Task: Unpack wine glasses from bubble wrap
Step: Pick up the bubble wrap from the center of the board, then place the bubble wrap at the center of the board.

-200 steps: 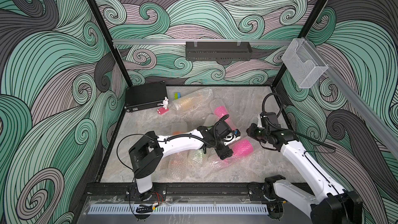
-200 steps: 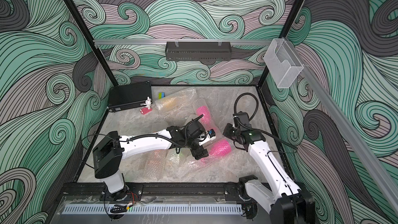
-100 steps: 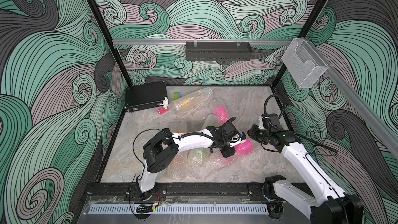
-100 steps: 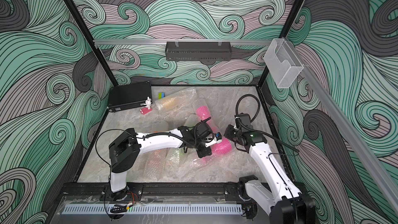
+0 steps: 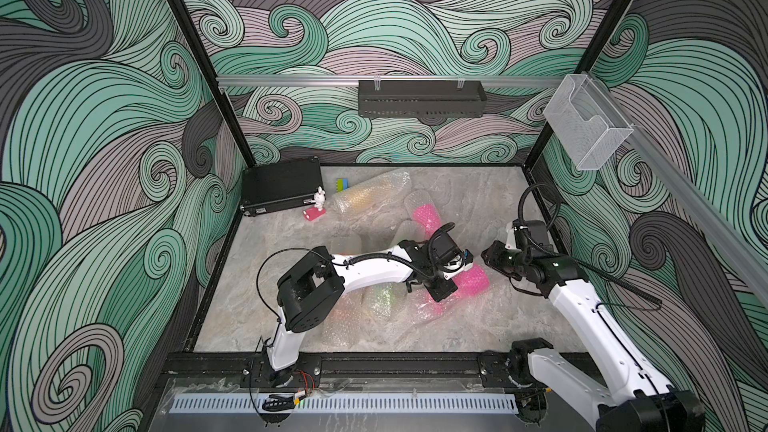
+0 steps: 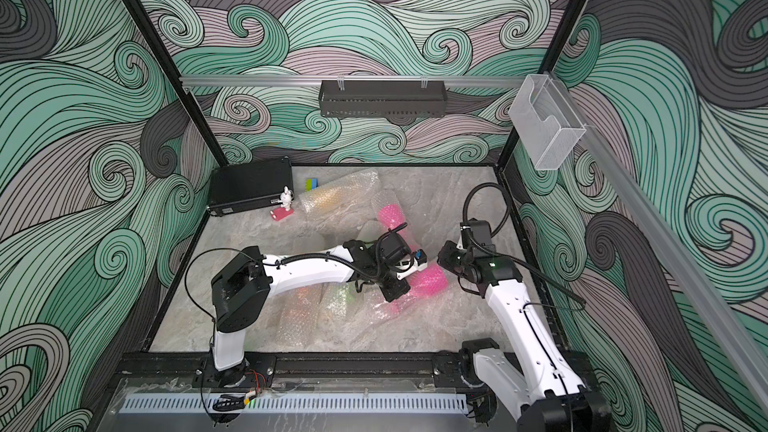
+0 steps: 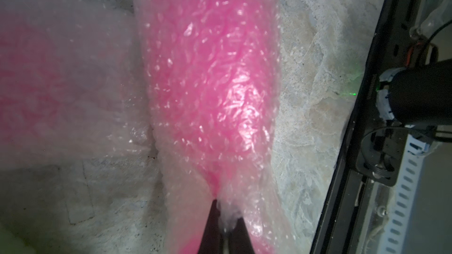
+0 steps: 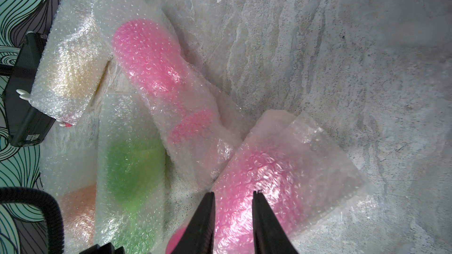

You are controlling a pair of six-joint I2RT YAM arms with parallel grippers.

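A magenta wine glass (image 5: 471, 282) (image 7: 210, 69) lies mid-table inside a bubble wrap sleeve (image 8: 318, 157). My left gripper (image 7: 227, 216) (image 5: 444, 290) is shut on a bunched fold of that sleeve at its narrow waist. My right gripper (image 8: 233, 193) (image 5: 490, 257) is at the sleeve's cup end with its fingers apart, and the wrapped cup shows between them. Another wrapped magenta glass (image 8: 151, 57) (image 5: 426, 218) lies behind. Wrapped green (image 8: 132, 157), orange (image 8: 78, 213) and yellow (image 8: 66, 69) glasses lie to the left.
A black case (image 5: 282, 184) sits at the back left corner. A white rabbit figurine (image 5: 319, 199) and a green-and-blue block (image 5: 341, 184) are beside it. A black rack (image 5: 419, 97) hangs on the back wall and a clear bin (image 5: 586, 130) on the right rail.
My left gripper has gone from open to shut on the sleeve's fold, and the left arm has swung right. The right fingers have parted a little.
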